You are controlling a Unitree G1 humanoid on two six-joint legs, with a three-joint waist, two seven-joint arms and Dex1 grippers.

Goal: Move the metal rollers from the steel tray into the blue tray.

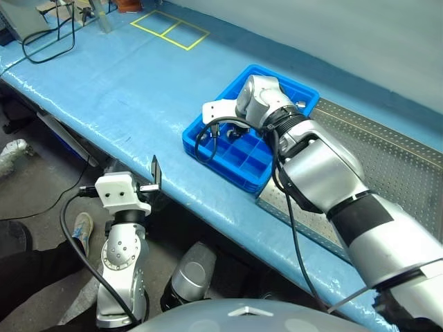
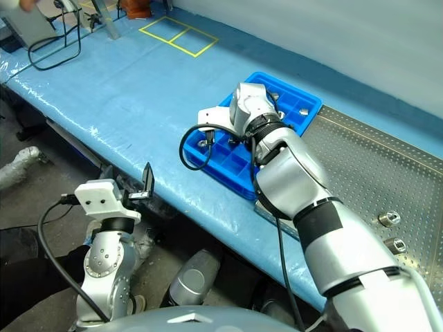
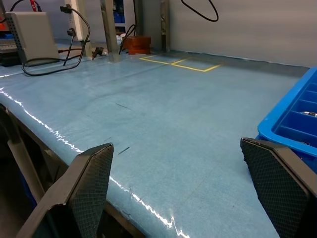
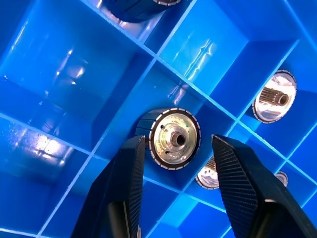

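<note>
Right gripper (image 4: 173, 163) pitched steeply down into the blue tray (image 1: 208, 142), which sits on the blue-covered tabletop (image 1: 124, 90) close to its near edge, butted against the steel tray (image 2: 360, 173). Wrist view: one roller (image 4: 171, 139) sits between the two fingers (image 4: 124, 188), hollow centre facing the camera. Fingers stand partly apart with a visible gap only on the right finger's side of the roller; not touching it as far as I can see, so I read it as set down in its compartment, not gripped.

Left gripper (image 3: 183, 193) hangs off the near edge of the tabletop, fingers spread wide, nothing between them, pointing roughly level across the bare cover.

Progress: partly done. Several rollers already sit in blue compartments: one to the side (image 4: 275, 101), another just behind the right finger, more toward the far end (image 2: 302, 111). Many compartments are still bare. At least two rollers (image 2: 389, 219) remain on the steel tray, toward its near right part; the arm hides much of that tray, so the count left is uncertain.

Orientation: the roller between the fingers lies slightly tilted, bore axis running up out of its compartment toward the camera, end face up, ribbed side wall showing on one side. The ones on the steel tray look to stand on end, bore up.
</note>
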